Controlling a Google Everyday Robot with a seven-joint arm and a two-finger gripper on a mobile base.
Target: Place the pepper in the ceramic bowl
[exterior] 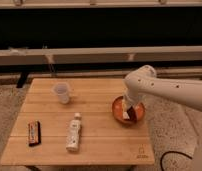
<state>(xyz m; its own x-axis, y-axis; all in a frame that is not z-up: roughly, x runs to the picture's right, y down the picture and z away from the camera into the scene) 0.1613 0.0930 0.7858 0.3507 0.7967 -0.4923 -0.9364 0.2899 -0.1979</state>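
Reaching in from the right, the arm is holding the end effector (128,112) down inside the ceramic bowl (116,106); whether it is open or closed cannot be told. A dark red shape, seemingly the pepper (134,116), is lying right under it. A cup (61,92), bottle (74,132) and dark bar (34,133) are sitting well to its left on the table (104,145).

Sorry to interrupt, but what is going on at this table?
The robot's arm reaches in from the right, with its gripper down in the ceramic bowl at the right of the table. I cannot make out the pepper. A plastic cup, a bottle lying flat and a snack bar sit further left.
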